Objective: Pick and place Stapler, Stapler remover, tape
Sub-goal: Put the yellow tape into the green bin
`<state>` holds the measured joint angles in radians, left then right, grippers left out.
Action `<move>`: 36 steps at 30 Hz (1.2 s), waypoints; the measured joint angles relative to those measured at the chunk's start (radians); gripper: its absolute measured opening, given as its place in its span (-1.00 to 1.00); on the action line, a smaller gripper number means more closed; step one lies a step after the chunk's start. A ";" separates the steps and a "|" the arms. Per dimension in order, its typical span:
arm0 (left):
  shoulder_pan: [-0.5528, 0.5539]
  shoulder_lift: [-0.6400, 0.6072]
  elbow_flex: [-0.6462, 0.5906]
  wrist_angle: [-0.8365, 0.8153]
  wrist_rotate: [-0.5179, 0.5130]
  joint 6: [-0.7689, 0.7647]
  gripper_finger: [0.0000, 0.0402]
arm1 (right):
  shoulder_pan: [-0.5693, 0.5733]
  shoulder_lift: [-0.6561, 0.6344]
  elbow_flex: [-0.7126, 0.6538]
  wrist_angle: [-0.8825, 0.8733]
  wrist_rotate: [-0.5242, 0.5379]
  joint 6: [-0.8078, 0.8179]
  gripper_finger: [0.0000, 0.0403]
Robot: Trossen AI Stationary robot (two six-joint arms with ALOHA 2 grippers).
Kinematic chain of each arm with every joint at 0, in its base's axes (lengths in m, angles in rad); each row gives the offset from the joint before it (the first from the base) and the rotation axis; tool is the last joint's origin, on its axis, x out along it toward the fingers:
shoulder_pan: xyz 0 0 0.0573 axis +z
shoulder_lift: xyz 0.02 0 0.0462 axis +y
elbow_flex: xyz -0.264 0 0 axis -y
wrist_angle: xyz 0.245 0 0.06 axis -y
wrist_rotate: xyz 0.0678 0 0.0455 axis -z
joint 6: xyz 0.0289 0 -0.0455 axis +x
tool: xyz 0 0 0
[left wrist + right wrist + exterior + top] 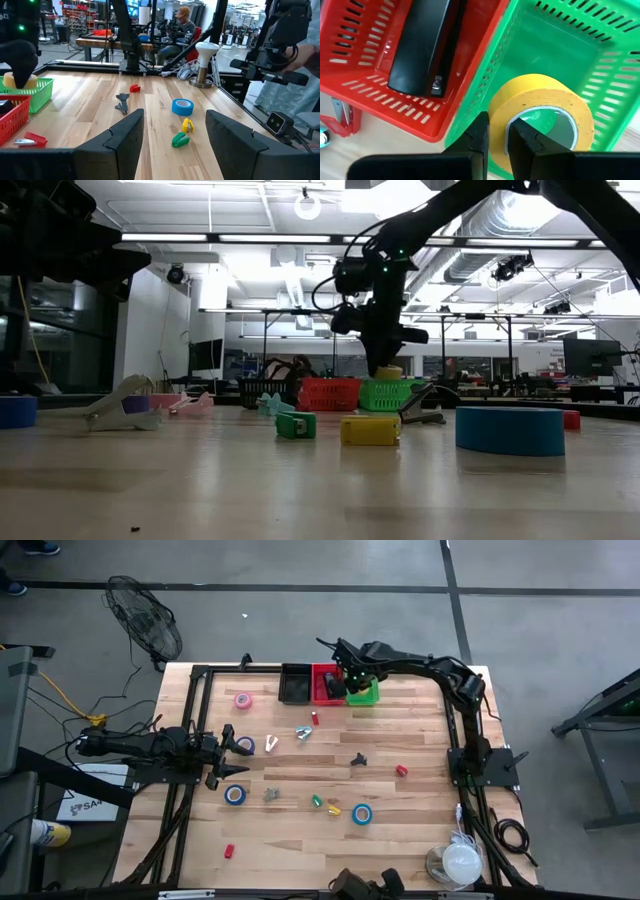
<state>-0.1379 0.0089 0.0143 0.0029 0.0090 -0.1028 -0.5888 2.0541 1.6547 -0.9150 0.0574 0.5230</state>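
Note:
My right gripper [352, 678] reaches to the far edge and is shut on a yellow tape roll [540, 115] over the green basket [560, 45]. In the low view the roll [388, 372] shows just above that basket's rim [385, 393]. A black stapler [425, 45] lies in the red basket [326, 686] beside it. My left gripper [235, 747] waits open at the table's left, holding nothing, next to a blue tape roll [246, 745]. My right gripper holds the yellow roll by its wall [497, 122], one finger inside the hole and one outside. The fingers come from above, pointing steeply down. The roll hangs tilted within the green basket's opening; whether it touches the basket's floor I cannot tell.
A black basket [295, 685] stands left of the red one. Scattered over the table are a pink tape roll [243, 700], blue rolls [235, 794] [361, 813], small red, green and yellow staplers and dark staple removers [358, 759]. A white lamp [460, 862] stands near right.

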 joint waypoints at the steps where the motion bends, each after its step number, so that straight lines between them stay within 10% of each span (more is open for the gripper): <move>1: 0.000 0.000 0.000 0.000 0.000 0.000 0.05 | 0.000 0.002 0.000 0.000 -0.004 0.000 -0.82; 36: 0.000 0.000 0.000 0.000 0.000 0.000 0.05 | 0.000 0.038 -0.002 0.013 -0.072 -0.026 -0.81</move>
<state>-0.1379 0.0086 0.0143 0.0030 0.0090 -0.1026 -0.5892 2.0918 1.6531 -0.9017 -0.0148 0.4966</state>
